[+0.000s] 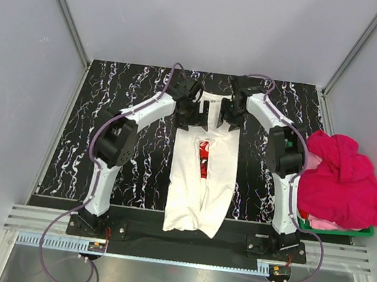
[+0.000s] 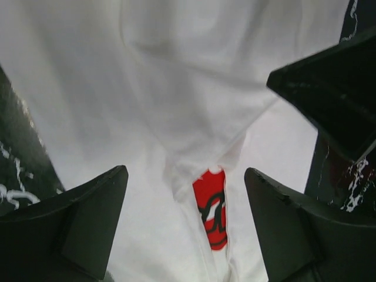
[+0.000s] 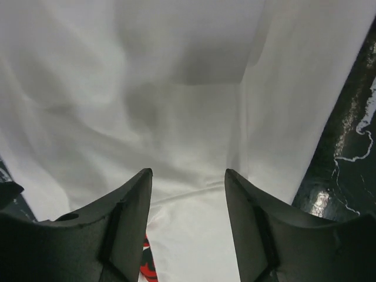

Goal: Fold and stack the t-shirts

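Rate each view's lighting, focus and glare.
Top external: even light, sharp, white cotton t-shirt bright with faint folds. Left wrist: soft focus, left gripper's fingers dark silhouettes. Right wrist: grey shadow across the shirt, glare patches on the glossy black marbled table.

The white t-shirt (image 1: 199,190) is seen as soft, matt cloth, faintly creased. Under it the table (image 3: 343,176) is finished in glossy black, veined with white. Right of the white t-shirt, the pink t-shirts (image 1: 342,180) are shown as matt cloth, heaped over a smooth green plastic basket (image 1: 339,230).
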Available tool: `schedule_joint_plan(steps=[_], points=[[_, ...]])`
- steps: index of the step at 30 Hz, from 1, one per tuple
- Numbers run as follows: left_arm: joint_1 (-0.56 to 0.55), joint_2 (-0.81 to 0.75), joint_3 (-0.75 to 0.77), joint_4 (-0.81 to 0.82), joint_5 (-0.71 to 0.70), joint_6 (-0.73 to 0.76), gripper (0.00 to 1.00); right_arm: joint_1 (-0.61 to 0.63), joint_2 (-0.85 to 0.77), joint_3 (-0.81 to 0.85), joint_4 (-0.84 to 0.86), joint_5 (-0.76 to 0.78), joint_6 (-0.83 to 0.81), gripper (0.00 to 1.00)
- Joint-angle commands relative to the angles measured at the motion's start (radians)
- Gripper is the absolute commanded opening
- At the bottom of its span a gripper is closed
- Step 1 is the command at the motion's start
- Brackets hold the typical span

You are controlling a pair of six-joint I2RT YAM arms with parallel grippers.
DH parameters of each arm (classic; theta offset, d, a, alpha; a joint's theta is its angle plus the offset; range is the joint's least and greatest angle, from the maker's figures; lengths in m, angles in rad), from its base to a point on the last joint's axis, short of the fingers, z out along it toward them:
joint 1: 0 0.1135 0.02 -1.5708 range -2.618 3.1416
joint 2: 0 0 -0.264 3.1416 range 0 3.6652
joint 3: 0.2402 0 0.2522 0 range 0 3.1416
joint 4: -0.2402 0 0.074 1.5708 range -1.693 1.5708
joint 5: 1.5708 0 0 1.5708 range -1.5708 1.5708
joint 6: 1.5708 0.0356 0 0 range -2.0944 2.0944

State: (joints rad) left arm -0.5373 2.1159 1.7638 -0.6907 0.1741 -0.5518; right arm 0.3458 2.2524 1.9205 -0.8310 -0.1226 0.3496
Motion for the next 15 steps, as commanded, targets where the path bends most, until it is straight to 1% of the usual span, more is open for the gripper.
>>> schedule_joint_plan(steps=[1,4,6,8,9,10,11,12,13,14,15], points=[[0.026,0.107,0.127,-0.009,0.056,0.023,0.86,0.001,0.082,0.127,-0.071,0.000,-0.035,0.59],[0.045,0.205,0.207,-0.021,0.076,0.021,0.86,0.001,0.182,0.207,-0.121,0.021,-0.035,0.59],[0.063,0.275,0.252,-0.027,0.100,0.023,0.86,-0.002,0.272,0.306,-0.149,0.026,-0.034,0.59],[0.079,0.355,0.340,-0.046,0.120,0.023,0.86,-0.004,0.346,0.452,-0.200,0.024,-0.028,0.59],[0.100,0.387,0.382,-0.058,0.133,0.018,0.86,-0.005,0.427,0.512,-0.220,0.015,-0.021,0.60],[0.114,0.421,0.425,-0.079,0.148,0.018,0.86,-0.013,0.468,0.640,-0.246,0.009,-0.018,0.60],[0.126,0.452,0.518,-0.089,0.175,0.013,0.86,-0.017,0.510,0.706,-0.252,0.002,-0.014,0.60],[0.157,0.510,0.558,-0.090,0.191,0.004,0.87,-0.024,0.571,0.760,-0.243,-0.023,-0.002,0.60],[0.172,0.533,0.600,-0.083,0.206,-0.002,0.87,-0.036,0.585,0.803,-0.180,-0.040,0.006,0.61],[0.189,0.553,0.649,-0.070,0.241,-0.010,0.87,-0.040,0.588,0.798,-0.133,-0.060,0.015,0.62],[0.221,0.584,0.667,-0.022,0.263,-0.028,0.87,-0.050,0.569,0.775,-0.078,-0.092,0.038,0.66]])
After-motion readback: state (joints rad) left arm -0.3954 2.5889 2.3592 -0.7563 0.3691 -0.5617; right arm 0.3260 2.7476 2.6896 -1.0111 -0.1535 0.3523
